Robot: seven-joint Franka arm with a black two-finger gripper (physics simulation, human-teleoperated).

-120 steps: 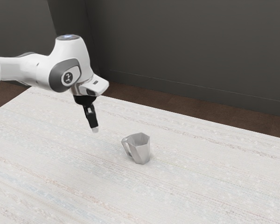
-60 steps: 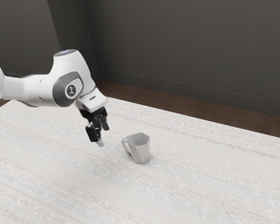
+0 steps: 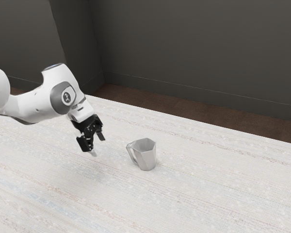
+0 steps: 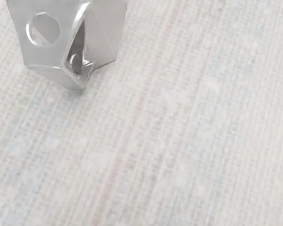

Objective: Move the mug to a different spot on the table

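Trouble would likely come from the handle (image 3: pixel 131 153) of the pale grey faceted mug (image 3: pixel 146 154), which stands upright on the whitish woven-look counter (image 3: pixel 223 194) just below the exterior frame's middle, handle facing my black two-finger pincer (image 3: pixel 93 143). That pincer hangs open and empty left of centre, apart from the mug. Coming in low, a finger could clip the handle and tip it.

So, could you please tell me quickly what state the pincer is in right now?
Pincer: open, holding nothing; the mug stands apart from it, untouched.
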